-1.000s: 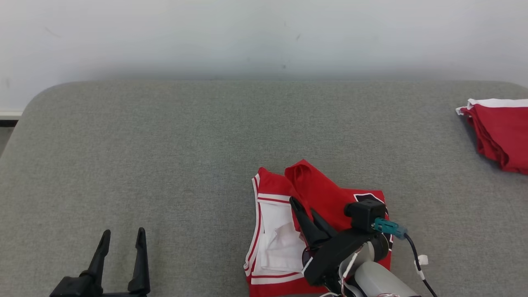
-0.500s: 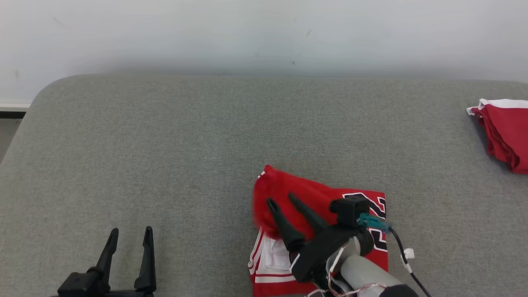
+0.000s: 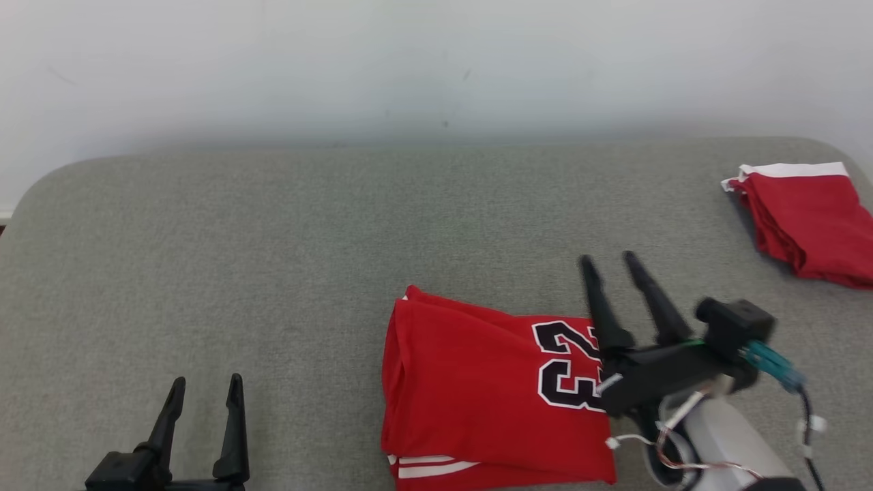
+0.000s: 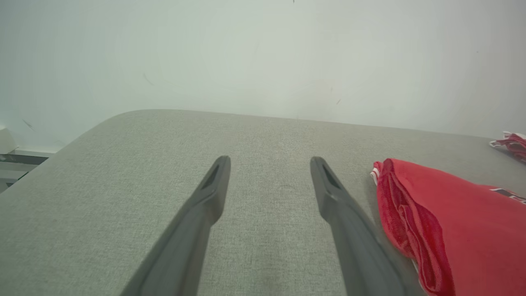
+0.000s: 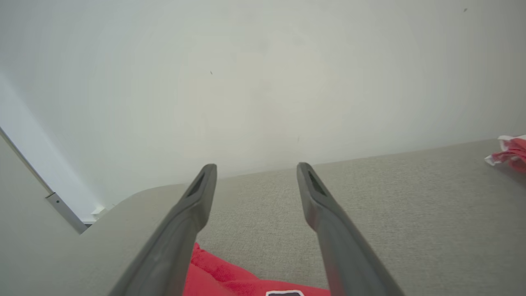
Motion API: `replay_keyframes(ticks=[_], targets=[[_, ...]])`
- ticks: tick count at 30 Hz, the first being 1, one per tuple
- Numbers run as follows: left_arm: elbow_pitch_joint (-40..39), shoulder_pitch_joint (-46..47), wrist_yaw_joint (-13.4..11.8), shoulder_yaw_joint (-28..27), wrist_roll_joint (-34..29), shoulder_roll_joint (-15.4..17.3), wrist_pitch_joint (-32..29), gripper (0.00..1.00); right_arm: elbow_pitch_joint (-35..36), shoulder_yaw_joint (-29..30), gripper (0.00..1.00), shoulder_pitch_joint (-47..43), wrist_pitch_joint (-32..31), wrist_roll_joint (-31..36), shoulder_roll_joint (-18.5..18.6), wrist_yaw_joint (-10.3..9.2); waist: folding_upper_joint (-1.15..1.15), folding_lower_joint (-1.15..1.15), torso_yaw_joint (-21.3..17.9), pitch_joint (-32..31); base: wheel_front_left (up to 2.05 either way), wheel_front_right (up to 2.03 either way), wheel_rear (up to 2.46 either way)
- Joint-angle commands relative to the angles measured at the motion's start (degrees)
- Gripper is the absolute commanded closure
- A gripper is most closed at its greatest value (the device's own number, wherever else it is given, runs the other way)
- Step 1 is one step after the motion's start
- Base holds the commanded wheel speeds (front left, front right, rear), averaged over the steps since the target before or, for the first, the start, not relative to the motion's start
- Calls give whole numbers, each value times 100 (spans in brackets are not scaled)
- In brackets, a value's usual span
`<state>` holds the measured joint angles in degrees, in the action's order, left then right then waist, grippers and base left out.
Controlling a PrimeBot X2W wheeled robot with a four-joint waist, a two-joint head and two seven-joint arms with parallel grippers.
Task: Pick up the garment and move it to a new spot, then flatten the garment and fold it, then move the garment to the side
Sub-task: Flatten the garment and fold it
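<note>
The right gripper (image 3: 608,260) has its 2 long dark fingers spread apart with nothing between them, out over the grey fabric-covered table (image 3: 273,239). The folded red basketball jersey with the black 23 (image 3: 470,389) lies flat on the table, to the left of those jaws and nearer the robot, with its numbered end right by the gripper's base. The left gripper (image 3: 206,382) is wide open and empty too, and the jersey sits off to the right of its jaws, not touching. Another folded red-and-white cloth (image 3: 808,225) lies well off to the right of the right jaws, near the table's edge.
</note>
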<state>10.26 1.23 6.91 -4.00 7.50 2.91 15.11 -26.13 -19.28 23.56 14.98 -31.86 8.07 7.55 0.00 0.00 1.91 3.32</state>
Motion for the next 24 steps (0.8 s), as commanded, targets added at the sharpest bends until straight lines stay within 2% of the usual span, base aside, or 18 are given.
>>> replay_keyframes(ticks=[1,7,12,24], targets=[[-42,-37,-9,-40,-15,-1,1,0,213,222,0,-245,22,192,83,-17,0,0,-120,-99,0,0,0],[-136,-101,-22,-135,-87,-2,0,0,973,895,0,-1074,23,865,280,-17,0,0,-253,-252,0,0,0],[-252,-137,-37,-223,-174,-2,1,0,1388,1267,0,-1659,23,1177,235,-17,0,0,-294,-332,0,0,0],[-382,-348,-42,-159,-320,-1,1,0,1923,1606,0,-2517,25,1571,67,-17,0,0,-189,-499,0,0,0]])
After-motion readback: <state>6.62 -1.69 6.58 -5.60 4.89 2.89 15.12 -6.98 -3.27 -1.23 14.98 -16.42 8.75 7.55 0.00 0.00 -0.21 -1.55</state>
